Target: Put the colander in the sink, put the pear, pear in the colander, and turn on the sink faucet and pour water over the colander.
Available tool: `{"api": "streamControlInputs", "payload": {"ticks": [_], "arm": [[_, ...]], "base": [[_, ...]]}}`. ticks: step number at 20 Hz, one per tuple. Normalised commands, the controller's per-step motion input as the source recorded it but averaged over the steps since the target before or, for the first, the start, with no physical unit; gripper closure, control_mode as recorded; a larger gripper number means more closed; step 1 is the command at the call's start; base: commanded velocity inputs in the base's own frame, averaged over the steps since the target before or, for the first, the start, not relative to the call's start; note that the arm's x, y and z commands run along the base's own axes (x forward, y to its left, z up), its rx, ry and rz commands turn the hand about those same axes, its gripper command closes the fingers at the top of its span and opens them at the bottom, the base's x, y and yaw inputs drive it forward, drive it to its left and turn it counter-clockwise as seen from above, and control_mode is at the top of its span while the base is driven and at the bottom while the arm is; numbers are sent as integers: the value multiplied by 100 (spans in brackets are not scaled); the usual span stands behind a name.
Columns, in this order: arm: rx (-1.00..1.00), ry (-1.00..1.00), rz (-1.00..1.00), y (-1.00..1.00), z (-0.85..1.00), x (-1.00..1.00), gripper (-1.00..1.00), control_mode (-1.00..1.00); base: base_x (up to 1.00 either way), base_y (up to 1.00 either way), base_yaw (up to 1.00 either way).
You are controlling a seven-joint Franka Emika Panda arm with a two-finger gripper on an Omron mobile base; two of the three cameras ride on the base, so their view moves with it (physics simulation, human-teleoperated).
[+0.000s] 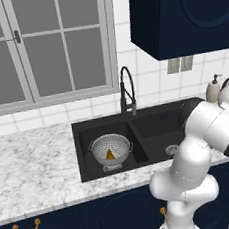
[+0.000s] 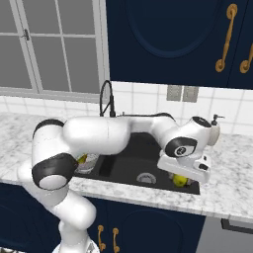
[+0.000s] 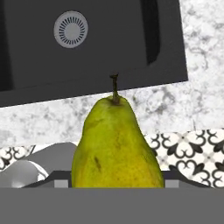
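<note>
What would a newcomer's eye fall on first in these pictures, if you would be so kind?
Most likely the yellow-green pear, which looms large in the hand view, stem toward the black sink; the gripper carries it over the front edge of the sink's right basin. Next comes the colander sitting in the left basin with the brownish-orange pear inside it. Behind the sink stands the black gooseneck faucet, with no water running.

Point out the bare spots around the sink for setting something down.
Free: marble counter left of the sink, and the right basin around its drain. Crowded: left basin, taken by the colander holding a brownish-orange pear.
</note>
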Motion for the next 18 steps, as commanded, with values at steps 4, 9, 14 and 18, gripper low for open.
{"api": "streamControlInputs", "payload": {"ticks": [4,9,14,18], "arm": [[0,0,8,84,16,-1,100,-100],[0,0,8,72,32,2,100,-100],[0,0,6,74,34,5,100,-100],[0,0,7,86,31,-1,100,-100]], "base": [[0,0,0],[0,0,0],[0,0,0],[0,0,0]]}}
